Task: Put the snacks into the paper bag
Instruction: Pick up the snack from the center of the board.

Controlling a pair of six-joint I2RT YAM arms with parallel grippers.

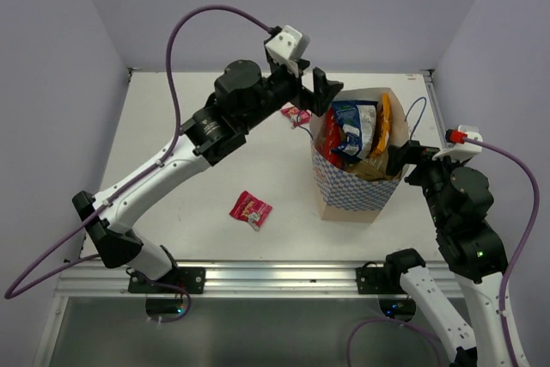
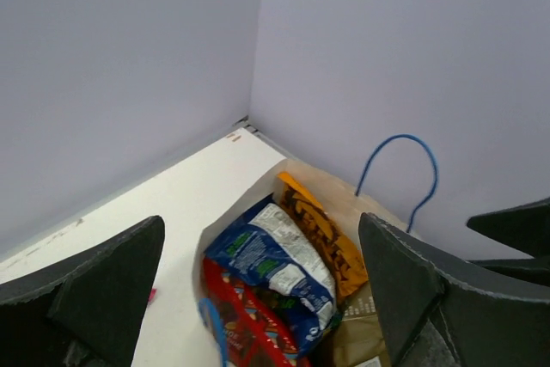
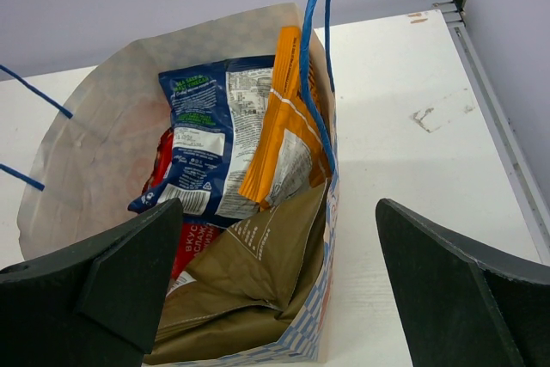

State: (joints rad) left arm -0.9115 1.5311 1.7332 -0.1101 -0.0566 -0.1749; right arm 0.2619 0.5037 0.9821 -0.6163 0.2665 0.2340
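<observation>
2 red pkts (image 1: 250, 209) outside bag (image 1: 357, 192).

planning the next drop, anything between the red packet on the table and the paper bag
Nothing visible does: bare table lies between the red packet and the paper bag, though the left end effector hangs open over its mouth.

White table (image 1: 189, 186), pale lilac walls (image 1: 275, 6), metal rail (image 1: 275, 277) along near edge
</observation>
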